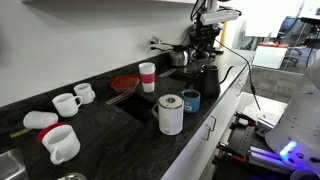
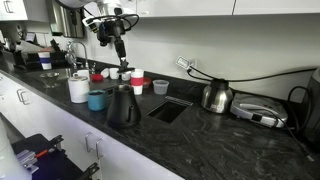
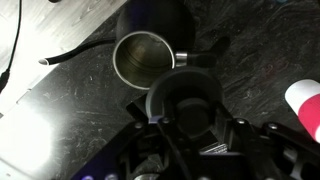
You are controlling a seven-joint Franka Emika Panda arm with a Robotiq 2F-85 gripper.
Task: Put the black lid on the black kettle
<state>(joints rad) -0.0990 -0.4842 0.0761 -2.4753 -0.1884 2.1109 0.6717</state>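
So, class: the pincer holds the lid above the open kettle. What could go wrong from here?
1. In the wrist view the lid sits off-centre from the kettle mouth, toward the handle; lowered straight, it may catch the rim and tilt.
2. The mug stands close beside the kettle; a sideways correction by the pincer could knock it.

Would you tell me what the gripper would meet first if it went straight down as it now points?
Probably the black kettle: the gripper, holding the black lid, hangs above it, though slightly off its open top; depth is unclear.
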